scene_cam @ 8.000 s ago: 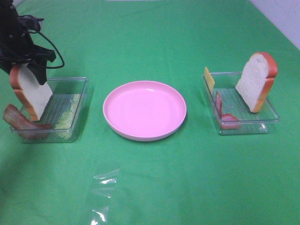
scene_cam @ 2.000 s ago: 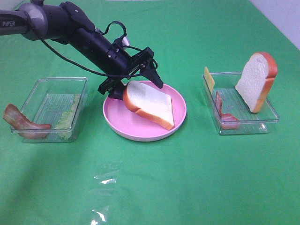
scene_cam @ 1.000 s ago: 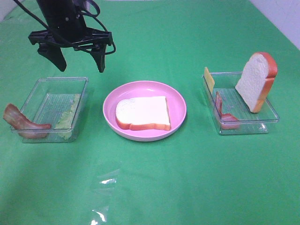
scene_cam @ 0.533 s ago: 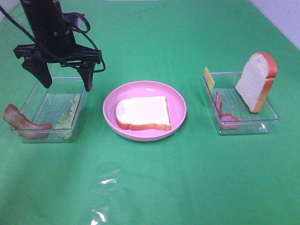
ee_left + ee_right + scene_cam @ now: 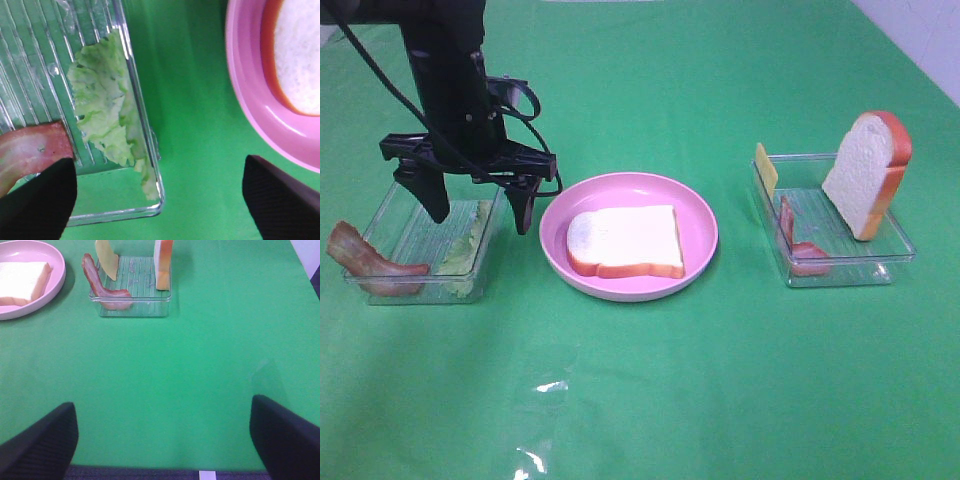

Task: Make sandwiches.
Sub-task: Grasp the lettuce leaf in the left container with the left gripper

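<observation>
One bread slice (image 5: 625, 242) lies flat on the pink plate (image 5: 704, 222). My left gripper (image 5: 478, 212) hangs open, fingers down, straddling the right wall of the left clear tray (image 5: 395, 195). In the left wrist view the gripper (image 5: 157, 200) is over the pale green lettuce (image 5: 102, 120) in that tray, with a bacon strip (image 5: 30, 152) beside it. The right tray (image 5: 900, 245) holds an upright bread slice (image 5: 868, 175), a yellow cheese square (image 5: 765, 168) and a bacon strip (image 5: 798, 245). My right gripper (image 5: 162, 450) is open over bare cloth, well short of that tray (image 5: 131, 307).
A crumpled piece of clear plastic film (image 5: 542, 400) lies on the green cloth near the front. A bacon strip (image 5: 365, 260) hangs over the left tray's front left corner. A white wall edge shows at the far right.
My left gripper has moved mostly sideways toward the plate, from above the back part of the left tray to the tray's right wall, still open. The bread on the plate has stayed put.
</observation>
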`<act>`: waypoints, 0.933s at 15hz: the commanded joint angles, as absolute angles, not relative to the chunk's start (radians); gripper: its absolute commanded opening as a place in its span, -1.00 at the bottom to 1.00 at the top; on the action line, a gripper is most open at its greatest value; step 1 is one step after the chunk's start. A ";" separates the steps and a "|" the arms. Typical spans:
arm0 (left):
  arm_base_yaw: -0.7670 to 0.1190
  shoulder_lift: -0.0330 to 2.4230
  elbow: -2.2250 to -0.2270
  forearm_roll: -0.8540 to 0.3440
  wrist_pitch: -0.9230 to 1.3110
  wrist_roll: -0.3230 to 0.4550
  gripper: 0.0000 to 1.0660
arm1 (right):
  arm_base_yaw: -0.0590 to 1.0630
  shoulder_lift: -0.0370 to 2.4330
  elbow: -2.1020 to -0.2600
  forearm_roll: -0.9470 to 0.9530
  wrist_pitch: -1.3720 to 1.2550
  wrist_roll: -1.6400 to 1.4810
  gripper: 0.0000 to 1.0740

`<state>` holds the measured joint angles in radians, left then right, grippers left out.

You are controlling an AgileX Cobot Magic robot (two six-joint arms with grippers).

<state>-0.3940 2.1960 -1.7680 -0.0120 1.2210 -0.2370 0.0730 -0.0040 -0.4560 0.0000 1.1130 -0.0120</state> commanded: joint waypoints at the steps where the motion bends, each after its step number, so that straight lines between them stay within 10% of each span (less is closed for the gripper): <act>1: -0.398 2.228 -1.760 0.000 1.225 -0.245 0.54 | 0.073 -0.032 -0.453 0.000 1.101 -0.020 0.67; 5: -0.398 2.247 -1.761 0.000 1.214 -0.245 0.50 | 0.073 -0.032 -0.453 0.000 1.101 -0.020 0.67; 14: -0.398 2.247 -1.761 0.022 1.209 -0.227 -0.49 | 0.073 -0.032 -0.453 0.000 1.101 -0.020 0.67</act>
